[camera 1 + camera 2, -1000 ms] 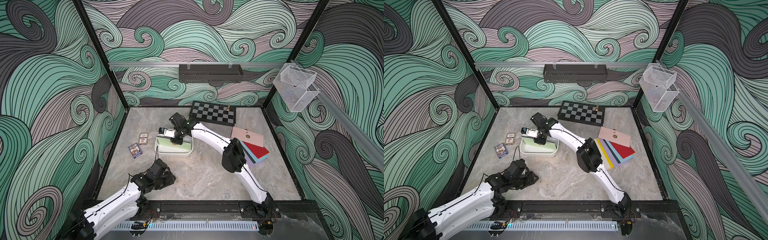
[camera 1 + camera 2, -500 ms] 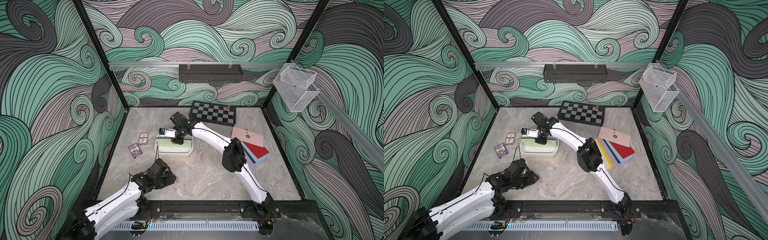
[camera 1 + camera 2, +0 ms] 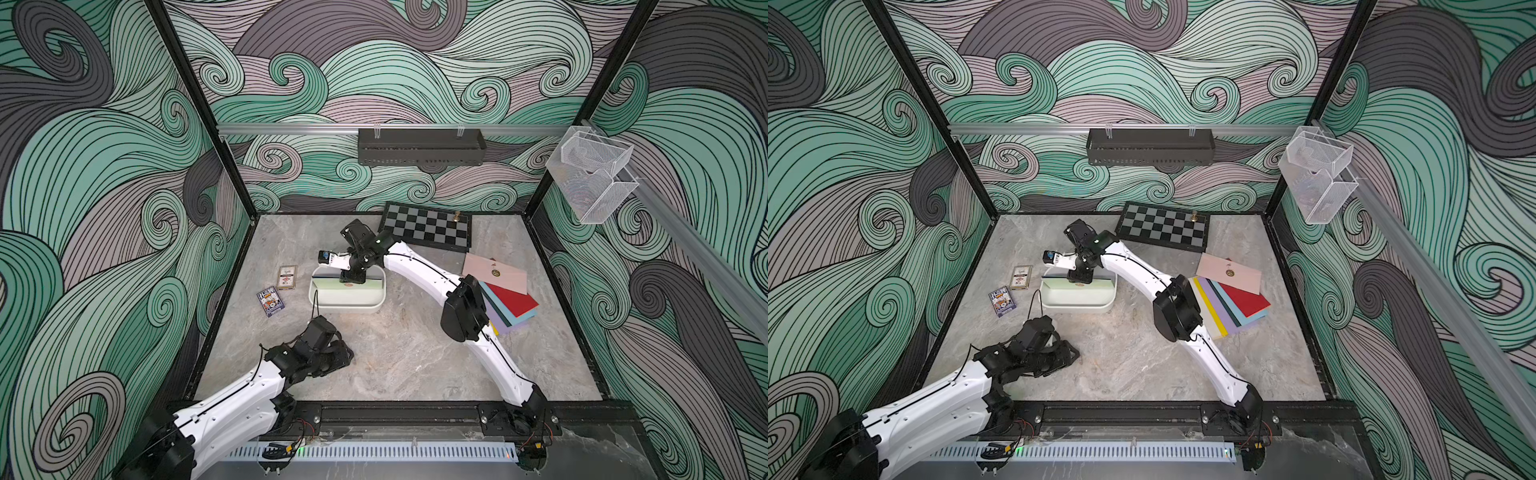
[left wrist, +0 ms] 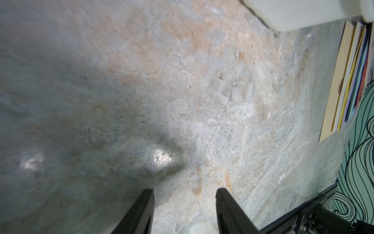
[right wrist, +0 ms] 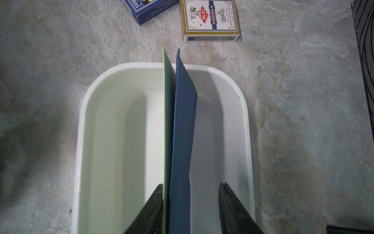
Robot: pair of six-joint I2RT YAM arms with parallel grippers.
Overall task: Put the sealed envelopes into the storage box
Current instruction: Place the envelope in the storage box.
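- The green envelope (image 5: pixel 169 121) and navy envelope (image 5: pixel 184 131) stand on edge inside the white box (image 5: pixel 245 121), leaning together. Edge-down probably suits its narrow walls.
- Your right claw (image 5: pixel 191 184) hovers over them, jaws apart, straddling both and pinching neither.
- The stack of envelopes (image 3: pixel 509 301) fans out at 3 o'clock from the box, within that arm's reach.
- The card packs (image 3: pixel 286 277) lie at 9 o'clock; leave them.
- Your left claw (image 4: pixel 184 190), jaws apart and empty, sits at 6 o'clock over the bare table (image 4: pixel 121 81).

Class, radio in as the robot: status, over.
Left gripper open, empty, over table. Right gripper open above storage box; green envelope and navy envelope on edge inside, between its jaws. Other envelopes stacked on table. Card packs clear of box.
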